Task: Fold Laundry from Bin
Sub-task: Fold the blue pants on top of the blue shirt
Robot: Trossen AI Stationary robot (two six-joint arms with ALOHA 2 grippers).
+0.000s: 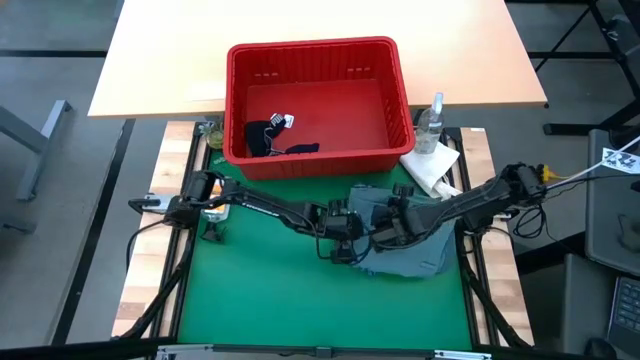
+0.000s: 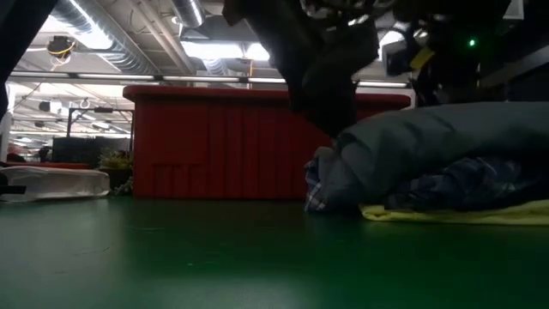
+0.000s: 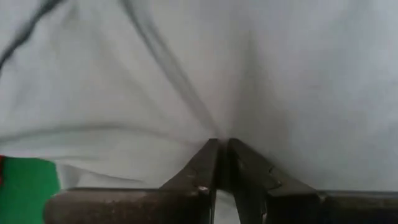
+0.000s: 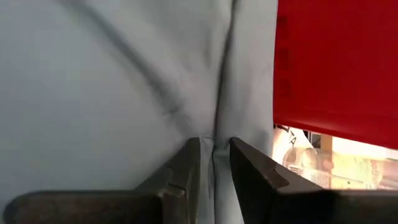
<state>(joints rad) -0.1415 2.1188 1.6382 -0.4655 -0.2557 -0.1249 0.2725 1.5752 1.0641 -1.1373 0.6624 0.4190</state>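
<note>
The large grey-blue garment [image 1: 418, 250] lies bunched on the green mat, just in front of the red bin [image 1: 318, 48]. In the low view the grey-blue garment [image 2: 446, 142] rests on a blue-white plaid shirt [image 2: 467, 189] and a yellow garment [image 2: 455, 215]. A dark navy garment [image 1: 270, 138] lies on the bin's floor. My left gripper [image 1: 348, 243] is at the grey-blue garment's left edge. My right gripper [image 1: 388, 232] is over the garment's middle. Both are shut on its cloth. My left gripper pinches a gather of the grey-blue cloth [image 3: 217, 127] between its two fingers, which slant downward from the table's left. Creases run out from the fingertips. How many layers it holds is hidden. My right gripper pinches a raised fold of the same cloth [image 4: 215, 142] between its two fingers, slanting down from the table's right. The fold runs on as a crease beyond the fingertips.
A white paper towel [image 1: 432, 168] and a clear spray bottle [image 1: 432, 120] sit at the bin's right. A tan tabletop [image 1: 160, 60] lies beyond the bin. Bare green mat [image 1: 260, 295] stretches to the left and near side of the pile.
</note>
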